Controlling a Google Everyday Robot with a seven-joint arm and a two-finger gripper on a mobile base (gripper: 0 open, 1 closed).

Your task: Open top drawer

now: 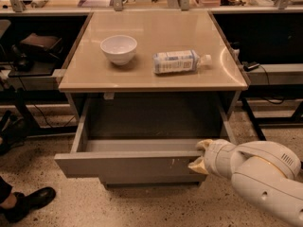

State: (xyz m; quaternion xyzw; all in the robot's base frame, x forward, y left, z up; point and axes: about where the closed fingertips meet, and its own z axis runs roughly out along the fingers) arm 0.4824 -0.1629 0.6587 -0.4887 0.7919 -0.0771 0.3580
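The top drawer [128, 165] stands pulled well out from under the beige table top [94, 77]. Its grey box interior [142, 145] shows nothing inside. Its flat grey front has small pale scratches [173, 162] right of centre. My gripper [200, 155] is at the right end of the drawer front. One pale fingertip [204, 144] is inside the drawer behind the front panel and the other in front of it, so the gripper is clamped on the panel. My white arm [265, 178] comes in from the lower right.
A white bowl [119, 48] and a plastic bottle [177, 61] lying on its side rest on the table top. A narrower grey drawer [151, 179] sits below the open one. A person's black shoe [28, 201] is on the speckled floor at lower left. Dark shelving flanks both sides.
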